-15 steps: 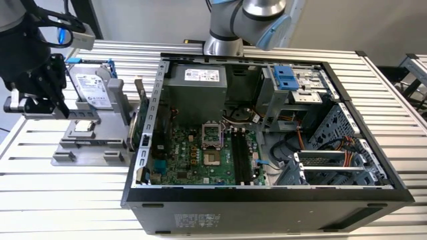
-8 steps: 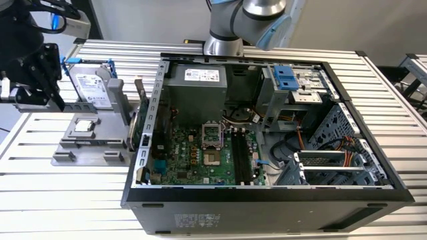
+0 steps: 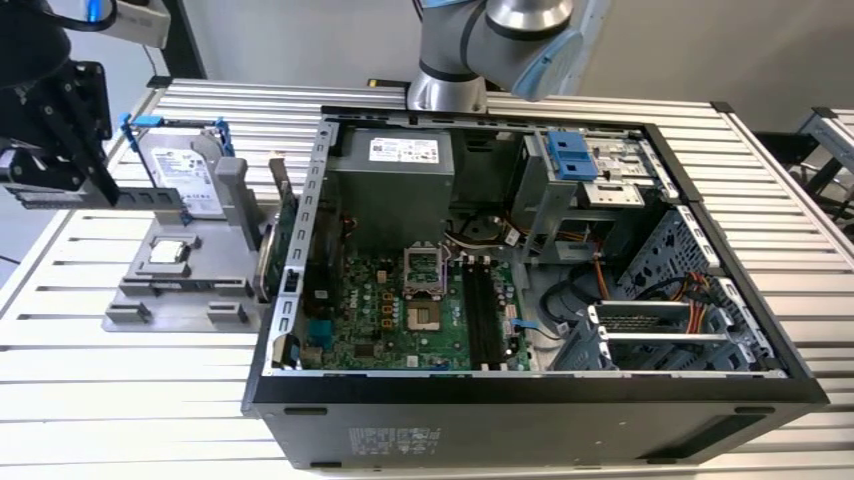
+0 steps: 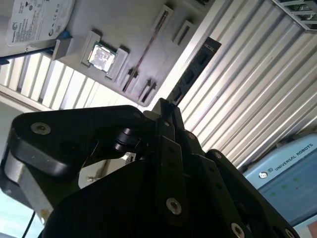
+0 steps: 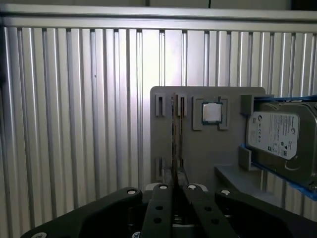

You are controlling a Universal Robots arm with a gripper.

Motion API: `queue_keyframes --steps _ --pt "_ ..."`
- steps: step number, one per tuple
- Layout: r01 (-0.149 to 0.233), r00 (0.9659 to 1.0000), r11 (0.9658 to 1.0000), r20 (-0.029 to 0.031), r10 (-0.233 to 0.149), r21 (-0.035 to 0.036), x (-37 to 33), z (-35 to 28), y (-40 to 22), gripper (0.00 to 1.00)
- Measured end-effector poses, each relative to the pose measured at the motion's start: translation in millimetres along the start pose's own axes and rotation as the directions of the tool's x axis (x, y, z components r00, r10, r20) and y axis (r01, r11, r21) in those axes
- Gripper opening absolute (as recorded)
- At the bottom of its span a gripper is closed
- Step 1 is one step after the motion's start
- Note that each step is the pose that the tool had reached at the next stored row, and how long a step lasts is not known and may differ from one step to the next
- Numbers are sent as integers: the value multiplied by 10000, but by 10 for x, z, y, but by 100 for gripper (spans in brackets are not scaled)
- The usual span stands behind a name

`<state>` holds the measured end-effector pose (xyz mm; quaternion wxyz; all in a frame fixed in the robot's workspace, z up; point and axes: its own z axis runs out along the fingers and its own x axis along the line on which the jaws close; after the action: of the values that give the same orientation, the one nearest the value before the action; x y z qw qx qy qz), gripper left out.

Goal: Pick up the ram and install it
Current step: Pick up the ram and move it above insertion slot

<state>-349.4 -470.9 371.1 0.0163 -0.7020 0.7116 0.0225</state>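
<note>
**Item:** ram [image 4: 194,68], a dark flat stick with a pale end label.
**Location:** hanging over the ribbed table [image 4: 257,94], above the grey parts holder [image 4: 124,29] and apparently clear of it.
**Gripper** [image 4: 167,105]: pinching narrow on the stick's middle.
**Axis:** the stick's length is level across the fingertips.
**Target:** long black motherboard slots [image 3: 483,310], lying well apart toward the exterior view's right.

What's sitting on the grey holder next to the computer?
A square chip in its recess and a hard drive in a blue frame sit on the holder. The pincer, holding the ram, covers the holder's near edge in the first wrist view.
</note>
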Motion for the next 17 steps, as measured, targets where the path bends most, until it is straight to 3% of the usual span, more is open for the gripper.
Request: queue_keyframes --steps 6,14,17 --pt "-1 10000 10000 0 1 0 -7 -121 1 0" --pt "1 10000 10000 1 -1 1 -8 -141 -1 0" --pt "0 10000 10000 0 0 1 -8 -142 -39 0"
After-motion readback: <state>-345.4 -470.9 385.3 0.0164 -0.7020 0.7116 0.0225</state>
